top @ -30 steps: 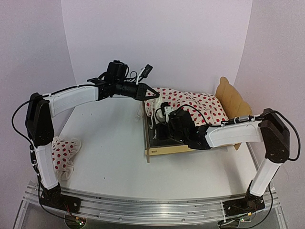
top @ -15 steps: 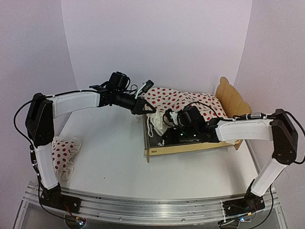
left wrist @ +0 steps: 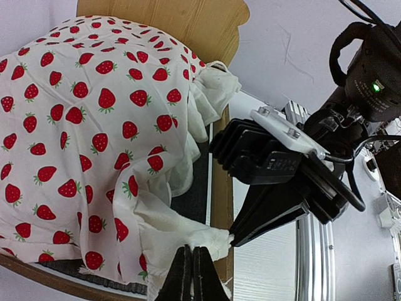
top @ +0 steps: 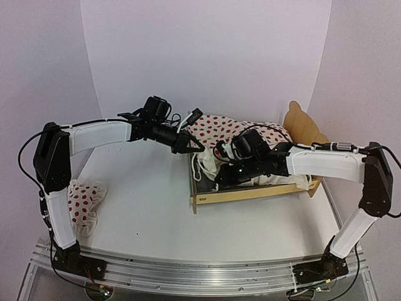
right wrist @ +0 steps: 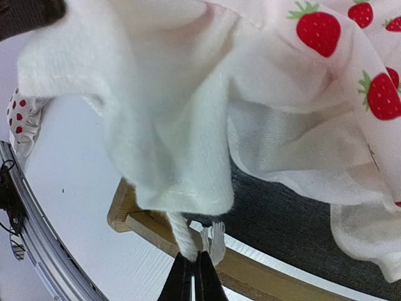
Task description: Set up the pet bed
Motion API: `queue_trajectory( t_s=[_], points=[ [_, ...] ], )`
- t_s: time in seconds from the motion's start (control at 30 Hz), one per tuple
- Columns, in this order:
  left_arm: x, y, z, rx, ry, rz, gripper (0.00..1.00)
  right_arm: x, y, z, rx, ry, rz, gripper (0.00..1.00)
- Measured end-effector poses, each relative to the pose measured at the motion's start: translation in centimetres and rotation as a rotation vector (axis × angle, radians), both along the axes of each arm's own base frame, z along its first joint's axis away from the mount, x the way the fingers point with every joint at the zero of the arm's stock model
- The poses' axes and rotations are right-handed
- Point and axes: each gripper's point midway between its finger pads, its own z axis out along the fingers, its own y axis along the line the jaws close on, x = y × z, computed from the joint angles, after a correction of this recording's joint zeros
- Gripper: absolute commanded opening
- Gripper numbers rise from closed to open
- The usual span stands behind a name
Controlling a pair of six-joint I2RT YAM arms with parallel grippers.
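Fingers of the left gripper [left wrist: 192,258] pinch shut on the white hem of the cloth [left wrist: 94,125], at the bottom of the left wrist view. Just right of it there, the right gripper [left wrist: 233,238] nips the white cord hanging from the same hem, jaws closed. The strawberry cloth lies bunched over the bed [top: 250,193], centre right on the table [top: 144,207], with the grey mattress [right wrist: 294,232] bare at the foot. A pillow [top: 84,197] lies at lower left.
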Motion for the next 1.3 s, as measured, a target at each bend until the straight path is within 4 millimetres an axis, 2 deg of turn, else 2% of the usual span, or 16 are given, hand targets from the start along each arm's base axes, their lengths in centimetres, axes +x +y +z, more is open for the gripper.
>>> queue_trajectory(
  t_s=[0.2, 0.4, 0.57, 0.63, 0.73, 0.87, 0.97, 1.03, 1.23, 1.3],
  points=[
    [-0.1, -0.1, 0.0, -0.002, -0.002, -0.002, 0.0, 0.0, -1.3, -1.1, -0.049, 0.035, -0.025, 0.0],
    [-0.2, -0.2, 0.1, -0.005, -0.006, -0.006, 0.0, 0.4, -1.4, -4.3, -0.11, 0.09, -0.043, 0.0],
    [-0.4, -0.4, 0.1, -0.006, -0.007, -0.011, 0.0, 1.3, -1.1, -5.3, -0.113, 0.102, -0.061, 0.0],
    [-0.4, -0.4, 0.0, -0.006, -0.009, -0.011, 0.0, 1.4, -1.1, -5.4, -0.11, 0.107, -0.068, 0.06],
    [-0.5, -0.4, -0.5, -0.003, -0.009, -0.013, 0.0, 1.6, -1.4, -5.4, -0.105, 0.119, -0.083, 0.24],
    [-0.9, -0.2, -1.9, 0.018, -0.004, -0.023, 0.0, 1.6, -1.7, -5.5, -0.112, 0.126, -0.083, 0.4],
    [-1.4, -0.2, -2.8, 0.032, 0.001, -0.031, 0.0, 1.2, -2.3, -5.0, -0.127, 0.122, -0.064, 0.46],
    [-1.6, -0.3, -3.1, 0.037, -0.002, -0.037, 0.0, 0.8, -2.6, -3.9, -0.127, 0.11, -0.051, 0.48],
    [-2.3, -1.2, -3.4, 0.032, -0.016, -0.063, 0.0, -0.6, -3.9, 1.5, -0.055, 0.013, -0.024, 0.47],
    [-2.7, -1.6, -3.8, 0.036, -0.011, -0.073, 0.0, -1.4, -4.4, 2.4, -0.034, -0.014, -0.015, 0.47]
  ],
)
